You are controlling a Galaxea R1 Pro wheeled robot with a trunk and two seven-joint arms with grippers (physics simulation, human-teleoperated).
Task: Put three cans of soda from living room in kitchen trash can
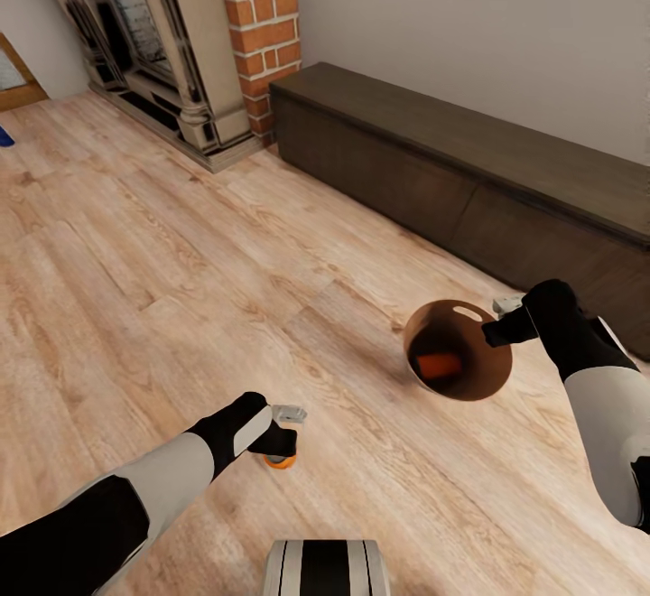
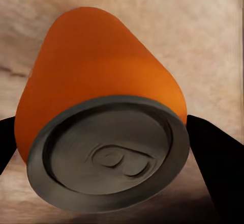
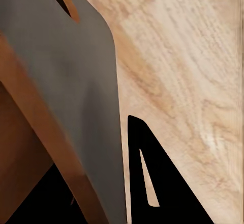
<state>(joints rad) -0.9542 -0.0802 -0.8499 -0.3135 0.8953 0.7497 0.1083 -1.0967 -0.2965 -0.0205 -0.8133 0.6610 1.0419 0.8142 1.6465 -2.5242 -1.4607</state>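
the step in hand looks like collecting the soda cans into the bin: the right pincer (image 1: 495, 332) is clamped on the rim of the trash can (image 1: 474, 377), held tilted above the pale wood floor (image 1: 162, 253) with one orange can (image 1: 438, 365) already lying inside. the left pincer (image 1: 280, 445) grasps a second orange can (image 2: 96, 107) between its fingers, low over the floor and well apart from the bin. next, i judge, the left arm must carry its can across and release it over the bin's mouth.

Hand (image 3: 101, 193) grips bin wall (image 3: 76, 81) — wood floor (image 3: 188, 56) behind.
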